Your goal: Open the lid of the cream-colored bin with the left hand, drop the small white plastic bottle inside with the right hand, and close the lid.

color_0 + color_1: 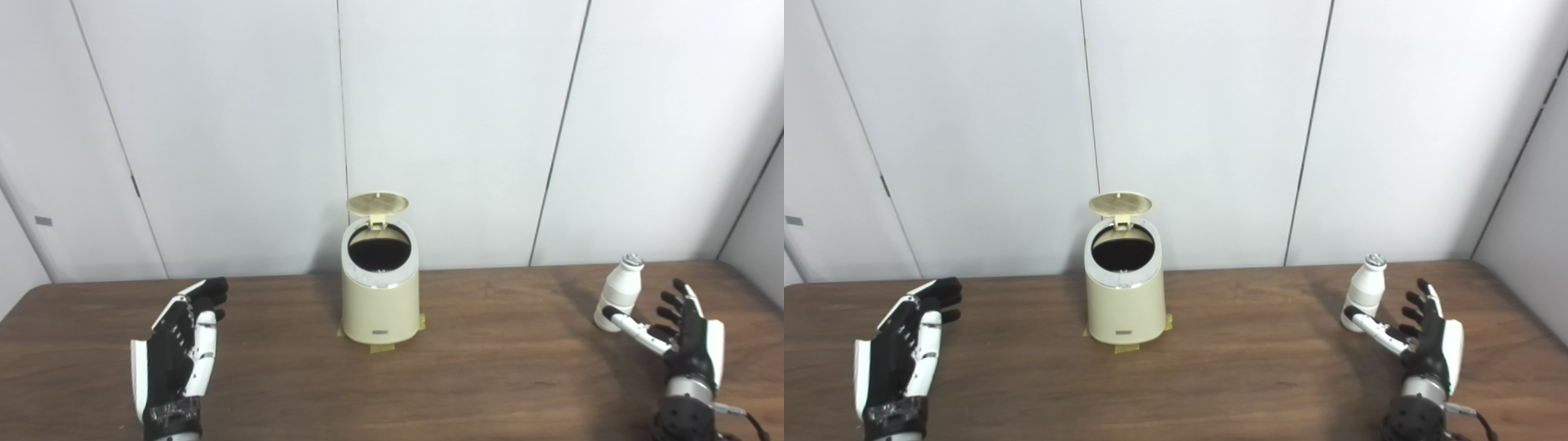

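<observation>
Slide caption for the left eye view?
Bin lid up, bottle upright by open right hand, left hand part shut.

Light is even and fairly bright, falling from above and in front. The cream bin (380,300) serves as landmark: its own shadow is soft and short, lying on the wood just behind and left of it, and its mouth reads black below with the cream inner surface showing at the top. Far right of the bin, a faint diffuse shadow spreads left of the white bottle (620,293). The wall behind the bin is pale, slightly washed out. Both views look mildly soft, with no strong glare.
</observation>
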